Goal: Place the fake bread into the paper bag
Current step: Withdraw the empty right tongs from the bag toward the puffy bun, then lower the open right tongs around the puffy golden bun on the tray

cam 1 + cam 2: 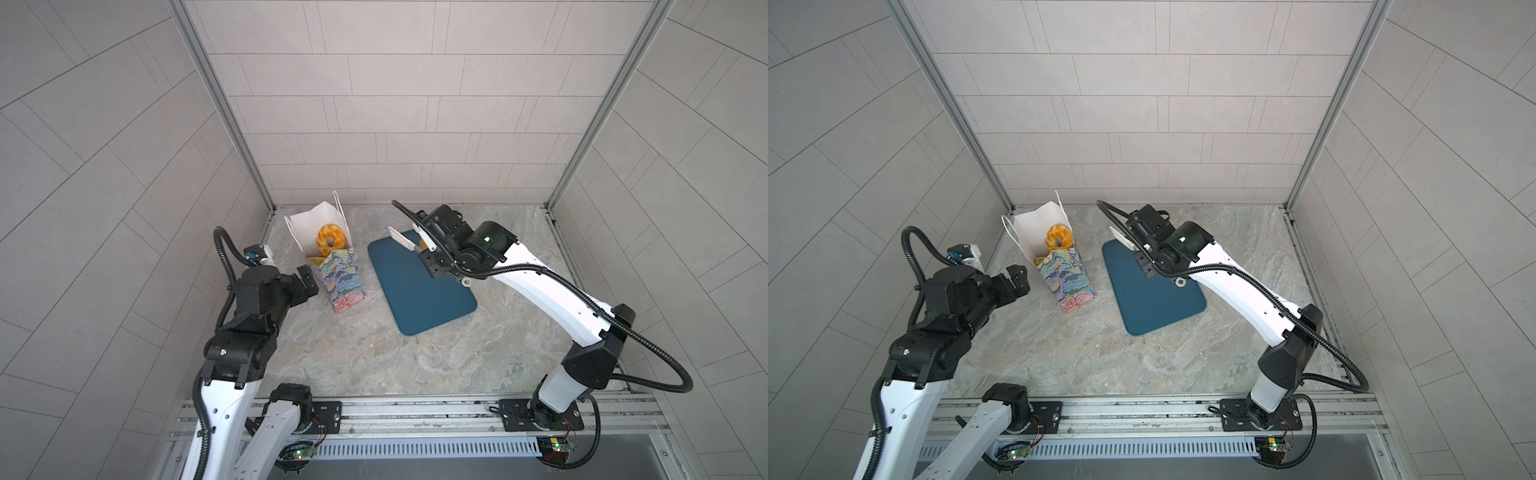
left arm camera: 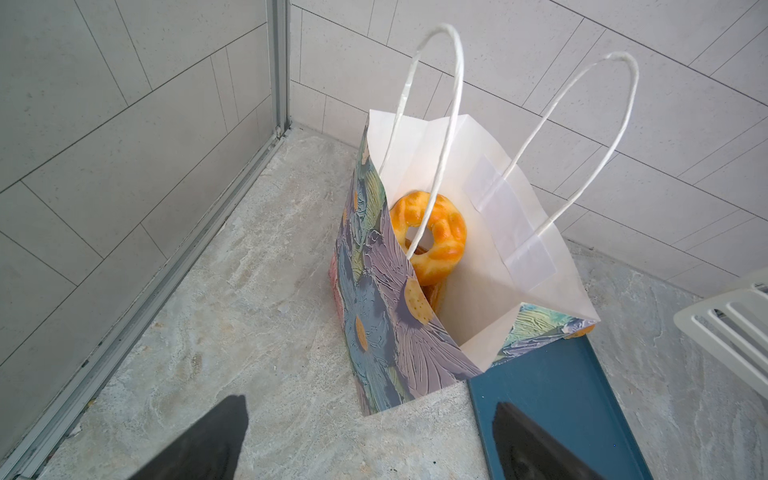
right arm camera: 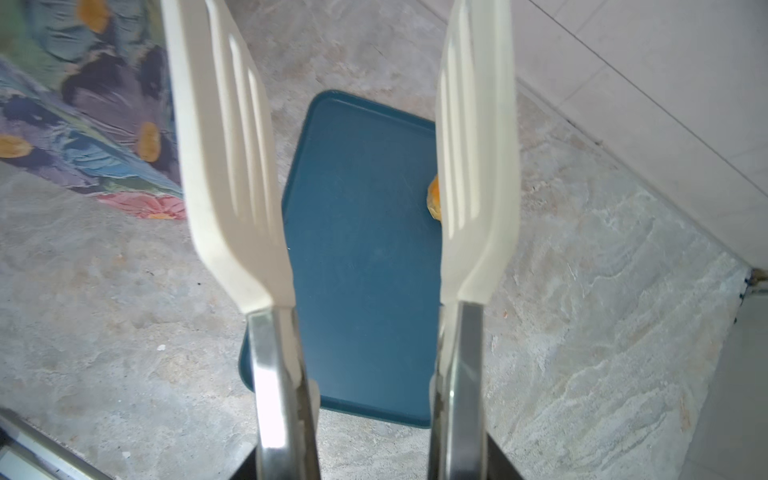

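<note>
A: From above first. Where to look for the bread?

B: Inside the paper bag [image 1: 338,286] [image 1: 1069,286], in both top views: a bread ring [image 1: 330,241] [image 1: 1059,237] leaning on the white inner wall, a yellow bread [image 1: 315,261] tucked lower beside it. Standing upright at the back left of the table [image 1: 353,353].

A: And to its right?

B: Lying flat and apart from the bag, a teal tray [image 1: 419,299]. Above its far end, the right gripper [image 1: 430,259], clamped on the metal arms of white tongs [image 1: 400,239]. Peeking out behind those, on the tray, an orange bread piece [image 1: 424,243].

A: Left arm?

B: Parked just beside the bag's near side, the left gripper [image 1: 308,282], spread wide, holding nothing. Not touching the paper, going by the strip of table [image 1: 1036,291] between them in a top view.

A: Now the left wrist view.

B: Looking down into the open bag. Ring propped against the white wall, with a cord handle [image 2: 440,145] crossing in front of it. Black fingers [image 2: 208,440] far apart, only table and tray beneath them. Catching one slotted tongs blade at the frame's edge, too.

A: Right wrist view?

B: Mostly tongs [image 3: 228,166]: two slotted blades held partway apart, nothing pinched between them. Can barely make out the gripper itself, down where the metal arms start. Beyond the blades, the tray [image 3: 365,249], with the bread piece [image 3: 434,199] near one long edge, half hidden by a blade. Off to one side, the bag's painted face.
</note>
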Available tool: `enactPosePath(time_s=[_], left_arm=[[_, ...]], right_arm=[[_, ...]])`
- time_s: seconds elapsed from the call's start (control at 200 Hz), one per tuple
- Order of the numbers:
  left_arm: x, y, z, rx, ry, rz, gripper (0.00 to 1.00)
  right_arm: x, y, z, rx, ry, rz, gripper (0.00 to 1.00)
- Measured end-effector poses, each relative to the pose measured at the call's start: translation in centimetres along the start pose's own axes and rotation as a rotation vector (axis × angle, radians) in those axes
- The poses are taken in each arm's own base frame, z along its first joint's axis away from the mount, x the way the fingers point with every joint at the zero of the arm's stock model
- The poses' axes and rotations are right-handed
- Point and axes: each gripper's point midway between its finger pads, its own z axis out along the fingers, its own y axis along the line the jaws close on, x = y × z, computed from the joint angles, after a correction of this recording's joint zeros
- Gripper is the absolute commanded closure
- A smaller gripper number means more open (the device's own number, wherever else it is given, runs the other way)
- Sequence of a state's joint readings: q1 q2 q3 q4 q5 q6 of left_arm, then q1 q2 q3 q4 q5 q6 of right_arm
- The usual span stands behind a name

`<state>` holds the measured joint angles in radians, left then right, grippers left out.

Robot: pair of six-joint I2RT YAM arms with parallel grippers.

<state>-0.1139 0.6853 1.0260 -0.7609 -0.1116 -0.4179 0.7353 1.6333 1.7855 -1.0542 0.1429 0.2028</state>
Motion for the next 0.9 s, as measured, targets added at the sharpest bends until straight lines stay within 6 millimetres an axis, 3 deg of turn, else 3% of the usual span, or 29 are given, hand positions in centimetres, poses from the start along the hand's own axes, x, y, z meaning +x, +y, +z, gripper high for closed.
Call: enactPosePath(time_s=[0.215,0.375,0.535,0.741,0.901], left_arm=[[0.1,-0.1,0.0,0.007,0.004,0.001,0.00],[0.1,-0.2,0.1,0.010,0.007,0.003,0.00],[0.1,-0.3,0.1,0.010,0.008,0.003,0.00],[0.1,-0.2,0.1,0.009,0.007,0.004,0.00],[0.1,-0.2,0.1,0.009,0.007,0.004,0.00]], right_arm=[[4.3,-6.0,3.9,0.094,0.123,0.112,0.46],[6.5,-8.7,6.5,0.116,0.211,0.179,0.46],[6.7,-10.2,9.6,0.107,0.268,0.215,0.47],[6.3,-10.2,14.2,0.074,0.327,0.195,0.47],[5.4,-10.4,16.0,0.056,0.329,0.191,0.48]])
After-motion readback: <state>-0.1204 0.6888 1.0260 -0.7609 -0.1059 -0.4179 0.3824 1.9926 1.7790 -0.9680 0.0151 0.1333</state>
